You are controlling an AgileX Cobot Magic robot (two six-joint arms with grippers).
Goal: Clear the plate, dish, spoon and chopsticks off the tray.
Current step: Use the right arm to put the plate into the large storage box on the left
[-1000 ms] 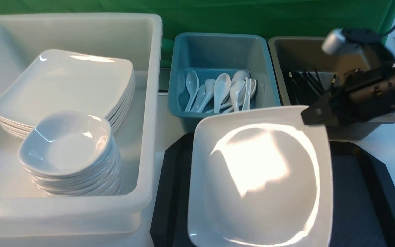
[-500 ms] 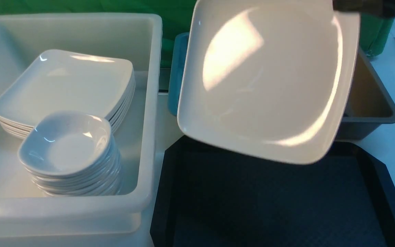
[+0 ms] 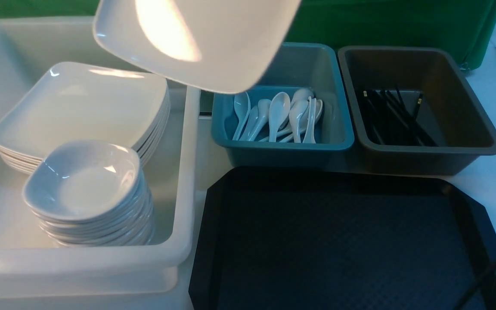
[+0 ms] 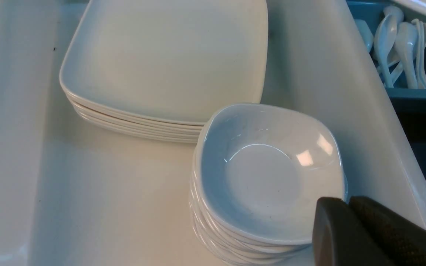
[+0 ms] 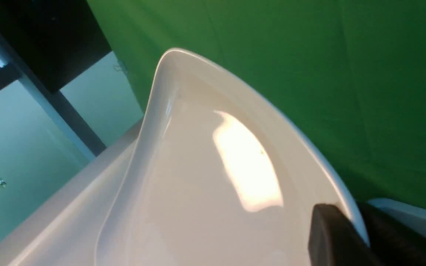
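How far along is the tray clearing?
Done: the tray is bare, spoons lie in the teal tub, chopsticks in the brown tub. In hand: the right hand grips the plate aloft. Left: setting it on the plate stack in the white tub.

- No text, label, brand, number or sign can be read in any of the views.
- The small gold-coloured marks at the ends of the long thin black chopsticks (image 3: pixel 392 120), lying in the brown rectangular plastic tub (image 3: pixel 467 125), are too small to tell whether they carry any writing.
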